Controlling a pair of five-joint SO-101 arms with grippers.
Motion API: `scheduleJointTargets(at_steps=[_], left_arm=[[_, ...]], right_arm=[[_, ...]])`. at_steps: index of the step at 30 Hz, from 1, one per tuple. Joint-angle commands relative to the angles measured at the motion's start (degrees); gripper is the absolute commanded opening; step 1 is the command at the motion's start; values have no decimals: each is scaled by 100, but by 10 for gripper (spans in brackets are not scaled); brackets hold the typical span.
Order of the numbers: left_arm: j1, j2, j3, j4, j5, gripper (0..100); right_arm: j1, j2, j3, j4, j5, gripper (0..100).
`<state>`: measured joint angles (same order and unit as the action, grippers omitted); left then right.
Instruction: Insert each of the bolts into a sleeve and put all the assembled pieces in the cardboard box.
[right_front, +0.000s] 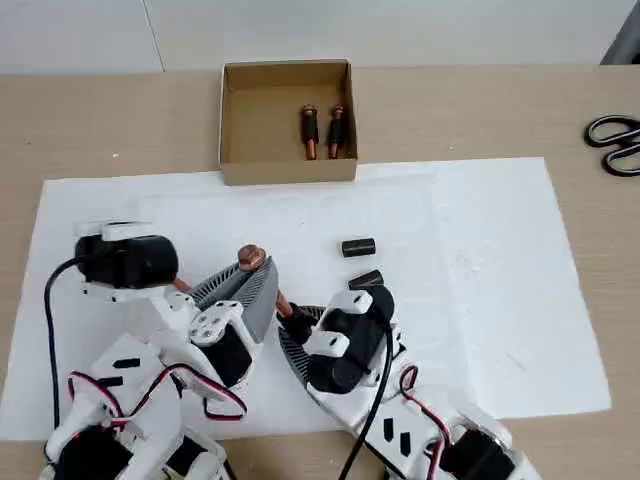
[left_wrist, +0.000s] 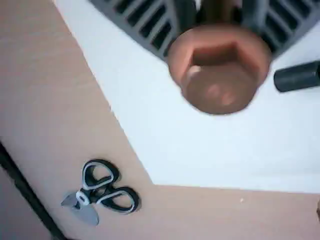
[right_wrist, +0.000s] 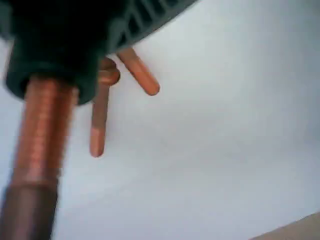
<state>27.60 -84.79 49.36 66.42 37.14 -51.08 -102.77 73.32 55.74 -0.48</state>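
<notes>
My left gripper (right_front: 256, 276) is shut on a copper bolt (right_front: 251, 258), whose hex head (left_wrist: 218, 70) points away from the grey fingers (left_wrist: 135, 15). My right gripper (right_front: 297, 322) is shut on a black sleeve (right_wrist: 55, 50), and the bolt's threaded shank (right_wrist: 40, 140) meets the sleeve's mouth. Two loose bolts (right_wrist: 99, 117) (right_wrist: 141, 75) lie on the white paper beyond. Two loose sleeves (right_front: 358, 247) (right_front: 366, 279) rest on the paper just past the right gripper. The cardboard box (right_front: 232, 120) at the back holds two assembled pieces (right_front: 310, 131) (right_front: 337, 131).
White paper (right_front: 480, 280) covers the middle of the wooden table. Black-handled scissors (right_front: 615, 145) lie at the far right on bare wood. Both arms' bodies and cables crowd the front edge.
</notes>
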Motion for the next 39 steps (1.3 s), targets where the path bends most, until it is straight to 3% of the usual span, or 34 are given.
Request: scheduleJointTargets(at_steps=[1, 11, 19, 32, 39], left_arm=[[9, 62, -251, 114, -53, 6], [677, 62, -198, 440, -53, 6], [1196, 62, 286, 1002, -624, 6], [1204, 62, 330, 993, -747, 7], [1187, 88, 330, 1081, -721, 174]], right_arm=[[13, -31, -149, -198, 53, 3], [13, -31, -158, -207, 299, 3], [13, -31, -141, -444, 299, 3], [13, -31, -132, -426, 299, 3], [13, -31, -132, -409, 299, 3]])
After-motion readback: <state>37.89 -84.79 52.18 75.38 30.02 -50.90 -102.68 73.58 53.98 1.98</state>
